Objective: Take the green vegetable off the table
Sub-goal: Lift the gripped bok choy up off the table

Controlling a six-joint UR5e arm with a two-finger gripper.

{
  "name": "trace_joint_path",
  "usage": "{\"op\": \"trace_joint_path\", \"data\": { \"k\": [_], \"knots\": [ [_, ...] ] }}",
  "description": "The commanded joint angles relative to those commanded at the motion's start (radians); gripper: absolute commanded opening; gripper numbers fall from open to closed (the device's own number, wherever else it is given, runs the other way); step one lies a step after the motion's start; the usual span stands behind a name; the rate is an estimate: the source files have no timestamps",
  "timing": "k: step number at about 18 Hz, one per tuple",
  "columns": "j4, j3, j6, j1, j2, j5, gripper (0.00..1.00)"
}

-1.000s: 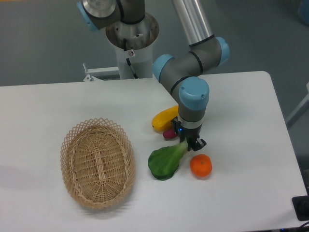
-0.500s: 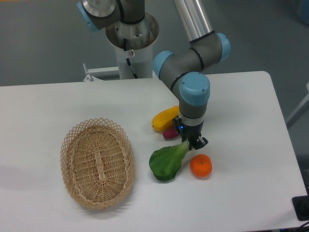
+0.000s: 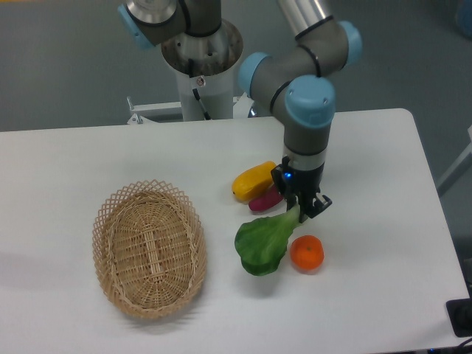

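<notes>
The green vegetable (image 3: 263, 244), a toy bok choy with a dark leafy head and pale stem, hangs tilted from my gripper (image 3: 303, 209). The gripper is shut on the pale stem end, with the leafy head pointing down and left, just above the white table (image 3: 369, 162). I cannot tell whether the leaf still touches the tabletop.
An orange (image 3: 307, 253) lies right beside the leaf. A yellow oblong fruit (image 3: 253, 179) and a purple sweet potato (image 3: 265, 200) sit just left of the gripper. A wicker basket (image 3: 149, 247) stands at the left.
The arm has risen and shifted slightly right, lifting the bok choy by its stem. The leafy head has come up and moved right with it.
</notes>
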Motion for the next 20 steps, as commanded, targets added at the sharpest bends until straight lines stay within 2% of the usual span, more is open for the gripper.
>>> {"op": "trace_joint_path", "data": {
  "k": [4, 11, 20],
  "knots": [
    [0.0, 0.008, -0.043, 0.048, 0.032, -0.14, 0.38],
    [0.0, 0.035, -0.11, 0.065, 0.048, -0.16, 0.38],
    [0.002, 0.043, -0.114, 0.066, 0.048, -0.164, 0.38]
  ]
}}
